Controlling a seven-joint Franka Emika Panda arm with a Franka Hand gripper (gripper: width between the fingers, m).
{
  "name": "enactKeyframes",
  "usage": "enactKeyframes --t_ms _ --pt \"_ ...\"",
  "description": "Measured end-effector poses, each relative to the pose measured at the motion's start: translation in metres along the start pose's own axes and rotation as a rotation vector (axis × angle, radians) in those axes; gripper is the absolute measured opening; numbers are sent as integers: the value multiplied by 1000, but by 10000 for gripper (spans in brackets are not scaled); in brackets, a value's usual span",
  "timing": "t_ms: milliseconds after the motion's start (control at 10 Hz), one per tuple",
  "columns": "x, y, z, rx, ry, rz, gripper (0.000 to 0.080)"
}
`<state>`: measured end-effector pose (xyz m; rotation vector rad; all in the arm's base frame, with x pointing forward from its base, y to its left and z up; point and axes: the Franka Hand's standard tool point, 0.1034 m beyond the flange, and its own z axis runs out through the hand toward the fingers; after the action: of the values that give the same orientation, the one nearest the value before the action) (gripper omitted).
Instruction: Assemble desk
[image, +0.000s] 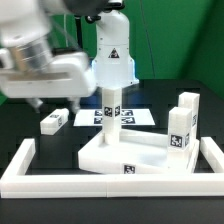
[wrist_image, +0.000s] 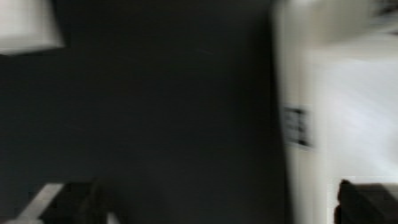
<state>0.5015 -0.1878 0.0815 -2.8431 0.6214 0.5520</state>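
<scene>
exterior view: border fence (image: 22, 162) rings tabletop (image: 140, 152), loose leg (image: 54, 121).

tabletop (image: 135, 152): I see white, black-and-white tag on its edge
legs (image: 181, 125): white, tagged
table (image: 30, 120): black

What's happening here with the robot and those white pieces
A Franka arm is partway through building a small white desk. The tabletop lies on the black table inside the white border fence, with three legs standing on it. Another leg lies loose on the table. The arm's tool is blurred, and it holds nothing.
</scene>
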Motion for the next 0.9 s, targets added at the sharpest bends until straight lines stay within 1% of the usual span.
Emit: enactKeyframes --t_ms 100,200,300,400,500,600,700,800,900 --pt "3 7 3 -7 -68 6 648" --pt "6 5 5 -13 -76 19 648" --pt "-4 4 7 -3 -163 20 648" --pt "-5 9 9 -5 -233 26 648" --pt "-2 13 12 -8 -274 31 648" --pt "-15 27 26 13 -405 44 648" --pt "-21 44 44 16 -487 60 648" --pt "-36 52 61 9 -564 82 648" --pt "-30 49 57 2 -541 76 648"
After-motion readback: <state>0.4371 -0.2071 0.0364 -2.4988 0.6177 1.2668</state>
